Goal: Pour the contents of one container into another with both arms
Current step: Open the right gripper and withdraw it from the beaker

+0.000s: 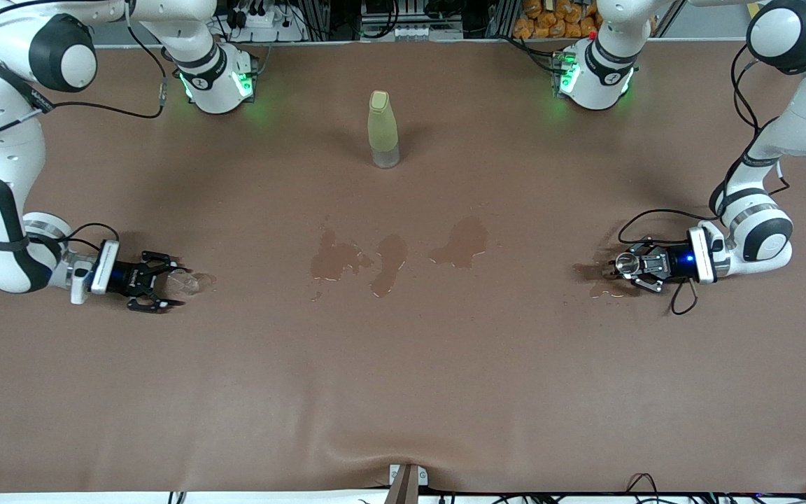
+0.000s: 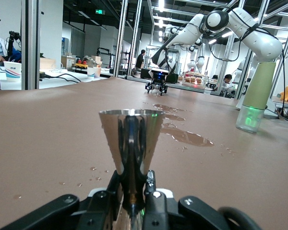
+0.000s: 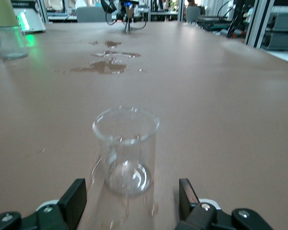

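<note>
right gripper (image 1: 178, 283) low, agape around cup (image 1: 186, 281)

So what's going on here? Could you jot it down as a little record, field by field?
left pincer: shut on the metal cup, low at the left arm's end of the table
right pincer: open, fingers either side of the glass cup, not gripping
glass cup: upright on the table, looks empty
bottle: upright, nearer the robots' bases
spills: wet patches mid-table
</note>
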`<state>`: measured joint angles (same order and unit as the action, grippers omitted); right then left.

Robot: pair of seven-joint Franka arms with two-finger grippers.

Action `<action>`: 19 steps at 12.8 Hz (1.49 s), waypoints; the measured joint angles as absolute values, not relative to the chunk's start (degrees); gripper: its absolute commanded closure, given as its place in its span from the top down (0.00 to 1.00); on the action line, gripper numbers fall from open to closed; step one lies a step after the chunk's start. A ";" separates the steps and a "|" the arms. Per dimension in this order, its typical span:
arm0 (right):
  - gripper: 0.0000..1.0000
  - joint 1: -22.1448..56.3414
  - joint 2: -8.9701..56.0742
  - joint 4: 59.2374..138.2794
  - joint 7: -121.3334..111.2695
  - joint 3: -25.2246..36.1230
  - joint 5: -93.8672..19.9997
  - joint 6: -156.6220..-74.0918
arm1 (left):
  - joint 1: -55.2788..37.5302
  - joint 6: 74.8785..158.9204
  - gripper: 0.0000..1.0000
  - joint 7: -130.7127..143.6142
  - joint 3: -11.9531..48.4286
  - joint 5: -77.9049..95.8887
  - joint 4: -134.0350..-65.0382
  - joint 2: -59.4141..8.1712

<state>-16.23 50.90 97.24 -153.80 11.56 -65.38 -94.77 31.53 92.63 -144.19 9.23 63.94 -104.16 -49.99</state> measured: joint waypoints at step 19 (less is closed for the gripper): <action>1.00 -5.97 22.04 90.51 -82.09 28.14 -30.64 -86.76 | 33.70 90.64 0.34 -144.19 8.74 61.57 -102.63 -50.66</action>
<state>-5.97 22.04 90.51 -82.09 28.14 -30.64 -86.76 33.70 90.64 -144.19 8.74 61.57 -102.63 -50.66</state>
